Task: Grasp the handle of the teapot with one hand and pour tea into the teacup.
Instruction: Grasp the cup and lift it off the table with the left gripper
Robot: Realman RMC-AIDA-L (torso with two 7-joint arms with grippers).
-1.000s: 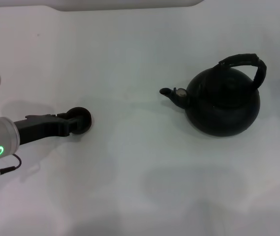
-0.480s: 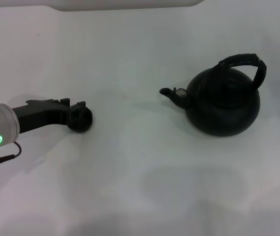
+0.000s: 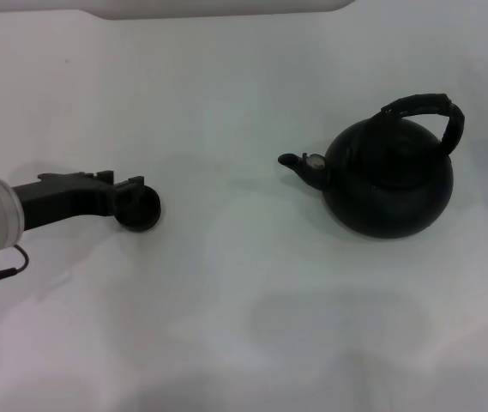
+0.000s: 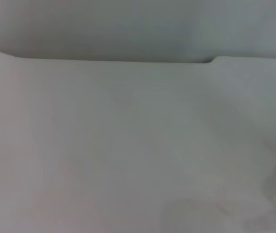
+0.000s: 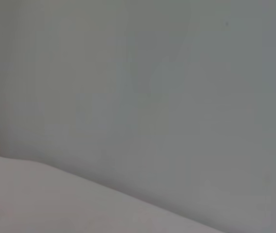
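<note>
Head view | small dark round teacup met by left gripper, grip state not discernible | matte-black teapot untouched; arched handle best gripped at apex.

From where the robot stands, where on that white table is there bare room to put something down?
Most of it is bare. The widest patch spans the table's whole near side; another lies between the teacup and the teapot. It is crowded only at the left, where the left gripper reaches the cup, and at the right, where the teapot stands. The right gripper is out of view.
</note>
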